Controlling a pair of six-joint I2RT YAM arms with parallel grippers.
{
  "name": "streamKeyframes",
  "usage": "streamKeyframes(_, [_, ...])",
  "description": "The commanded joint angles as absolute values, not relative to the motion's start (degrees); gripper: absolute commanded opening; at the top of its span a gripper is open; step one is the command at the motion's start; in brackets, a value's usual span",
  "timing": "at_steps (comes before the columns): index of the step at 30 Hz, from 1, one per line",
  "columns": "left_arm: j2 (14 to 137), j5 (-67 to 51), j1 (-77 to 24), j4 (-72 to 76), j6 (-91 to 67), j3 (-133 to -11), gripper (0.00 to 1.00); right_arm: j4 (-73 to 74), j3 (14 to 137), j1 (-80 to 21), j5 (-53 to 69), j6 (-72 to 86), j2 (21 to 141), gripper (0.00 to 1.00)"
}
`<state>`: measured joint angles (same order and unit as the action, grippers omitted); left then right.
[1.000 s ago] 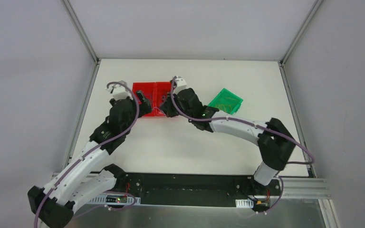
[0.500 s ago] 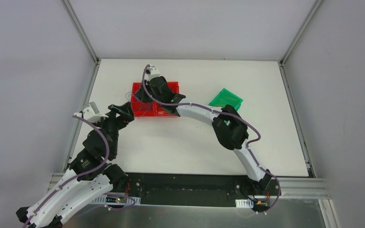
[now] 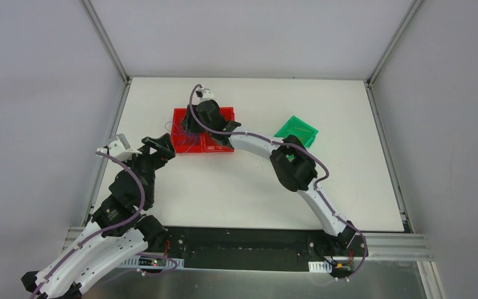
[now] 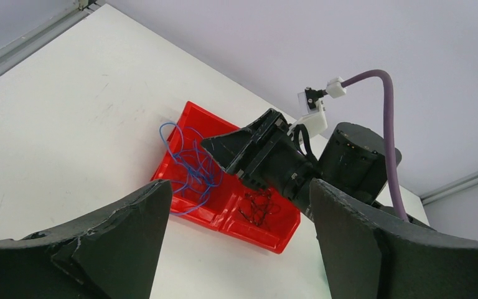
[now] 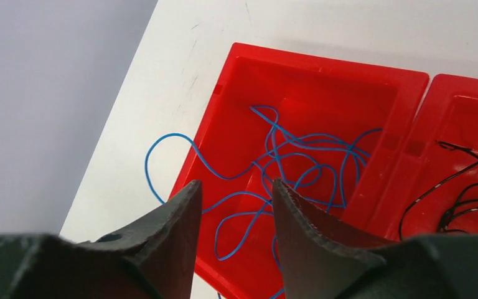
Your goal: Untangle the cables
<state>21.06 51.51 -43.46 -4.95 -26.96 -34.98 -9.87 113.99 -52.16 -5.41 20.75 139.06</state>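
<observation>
The right hand (image 5: 235, 187) hangs released over the blue wires (image 5: 276, 140) in the red bin (image 5: 323, 87), left hand (image 4: 239, 187) released too; next probably needs pinching one strand precisely.

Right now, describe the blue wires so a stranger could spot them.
On the table sit two red trays. The blue wires lie tangled in the left tray, one loop spilling over its left rim; the right tray holds black wires.
</observation>
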Motion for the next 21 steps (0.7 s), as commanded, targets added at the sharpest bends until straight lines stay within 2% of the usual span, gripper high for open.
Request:
streamKeyframes(1, [21.5, 51.3, -43.8, -2.7, -25.4, -35.1, 0.84, -9.3, 116.1, -52.9, -5.6, 20.4, 134.1, 0.49])
streamKeyframes(6, [22.2, 50.6, -43.7, -2.6, -25.6, -35.0, 0.83, -11.2, 103.9, -53.1, -6.6, 19.2, 122.2, 0.57])
streamKeyframes(11, [23.8, 49.7, -43.7, -2.7, -25.8, -35.4, 0.85, -9.6, 88.9, -53.1, -8.3, 16.2, 106.4, 0.76])
streamKeyframes(14, [24.5, 49.1, -43.7, -2.7, -25.8, -35.4, 0.92, -7.9, 78.0, -53.0, -9.9, 14.4, 96.4, 0.85])
streamKeyframes(15, [24.7, 48.8, -43.8, -2.8, -25.9, -35.4, 0.98, -7.1, 74.7, -52.9, -10.3, 14.2, 93.1, 0.88])
streamKeyframes(21, [26.7, 46.4, -43.7, -2.7, -25.4, -35.9, 0.99, -4.8, 54.1, -50.9, -12.8, 13.3, 70.0, 0.93])
